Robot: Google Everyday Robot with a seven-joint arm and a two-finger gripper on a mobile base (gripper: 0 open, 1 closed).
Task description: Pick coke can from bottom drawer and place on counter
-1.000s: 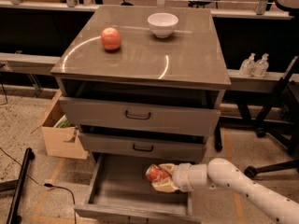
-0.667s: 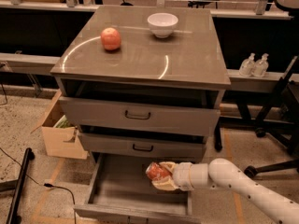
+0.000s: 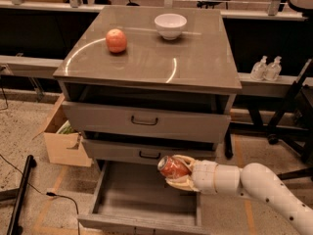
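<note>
The coke can (image 3: pixel 169 167) is held clamped by the gripper (image 3: pixel 178 171) just above the bottom drawer (image 3: pixel 139 197). Placement on the counter (image 3: pixel 146 62) is not yet done.

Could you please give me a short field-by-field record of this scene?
gripper: over the open drawer, shut on the can
can: tilted on its side in the gripper, apparently off the drawer floor
drawer: bottom one, pulled out
counter: holds apple and bowl; can not yet placed
</note>
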